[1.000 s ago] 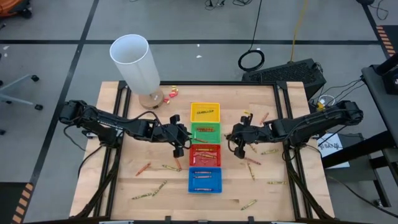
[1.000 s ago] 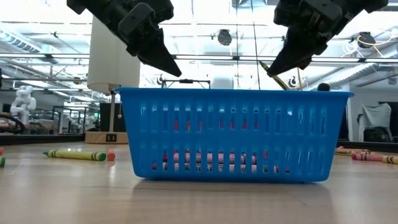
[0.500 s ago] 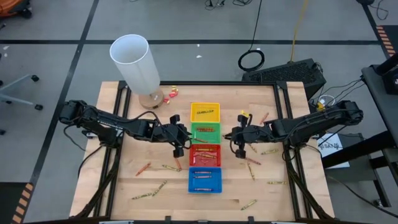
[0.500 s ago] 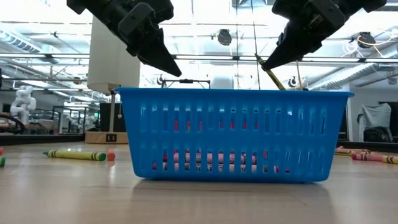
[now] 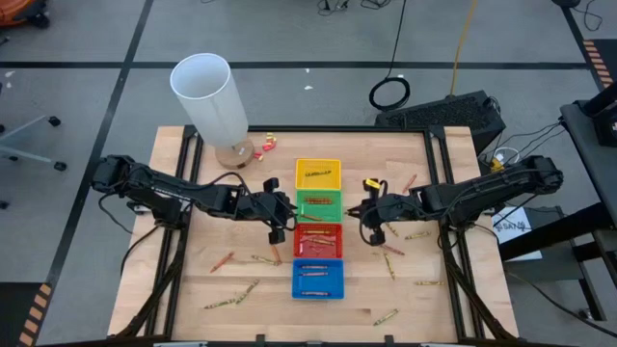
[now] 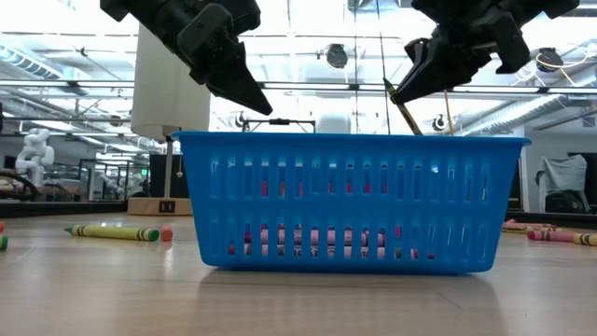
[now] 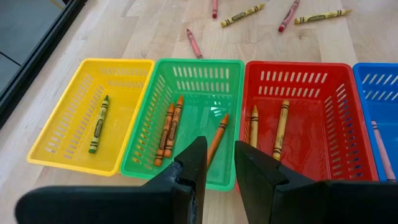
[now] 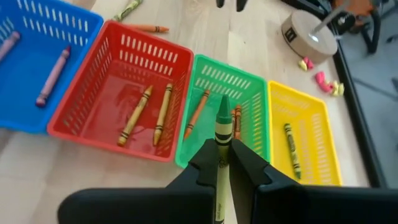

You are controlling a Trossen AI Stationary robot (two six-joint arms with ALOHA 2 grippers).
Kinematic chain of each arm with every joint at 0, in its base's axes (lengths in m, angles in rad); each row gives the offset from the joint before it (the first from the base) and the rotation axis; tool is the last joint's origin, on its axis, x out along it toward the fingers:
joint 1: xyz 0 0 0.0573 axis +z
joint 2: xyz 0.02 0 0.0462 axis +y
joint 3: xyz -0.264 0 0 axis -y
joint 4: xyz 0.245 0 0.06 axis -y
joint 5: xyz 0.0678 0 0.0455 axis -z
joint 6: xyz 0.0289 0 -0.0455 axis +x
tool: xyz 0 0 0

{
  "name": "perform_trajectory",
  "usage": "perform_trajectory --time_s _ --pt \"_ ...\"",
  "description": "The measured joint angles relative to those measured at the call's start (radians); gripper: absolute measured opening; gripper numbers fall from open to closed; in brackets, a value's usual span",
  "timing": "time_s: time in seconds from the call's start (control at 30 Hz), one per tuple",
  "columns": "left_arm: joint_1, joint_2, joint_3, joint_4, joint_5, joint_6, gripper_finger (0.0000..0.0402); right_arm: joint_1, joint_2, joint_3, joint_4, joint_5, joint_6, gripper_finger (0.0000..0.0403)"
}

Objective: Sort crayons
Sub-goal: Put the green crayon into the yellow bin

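Four trays stand in a row at mid-table: yellow (image 5: 318, 173), green (image 5: 318, 205), red (image 5: 318, 239) and blue (image 5: 318, 278), each with at least one crayon inside. My right gripper (image 8: 222, 146) hovers right of the green tray, shut on a green crayon (image 8: 222, 118). My left gripper (image 7: 219, 155) hangs over the left side of the green and red trays, open with nothing between its fingers. Loose crayons lie flat on the wood on both sides (image 5: 231, 297) (image 5: 416, 234). My right gripper pinches the green crayon's wrapped shaft (image 8: 221, 134) between its two fingers (image 8: 249, 165). The crayon lies across the fingers, its pointed tip sticking out past them. The fingers slant down from the table's right side. The crayon is lifted clear and tilts tip up beside the green tray.
A tall white cylinder (image 5: 214, 96) stands on a round base at the table's far left, with small red and yellow bits (image 5: 267, 145) beside it. Bare wood lies between the trays and the loose crayons on either side.
My right gripper has rolled about the line it points along, staying in place and still shut on the green crayon, which has turned with it and keeps clear of the trays.
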Motion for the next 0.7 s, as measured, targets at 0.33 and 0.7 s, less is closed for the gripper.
perform_trajectory --time_s 0.33,0.7 --pt "0.0 0.0 0.0 0.0 0.0 0.0 0.0085 0.0 0.0 0.0 0.0 0.0 -0.202 0.0004" --pt "0.0 0.0 0.0 0.0 0.0 0.0 0.0085 0.0 0.0 0.0 -0.001 0.0 -0.272 0.0004"
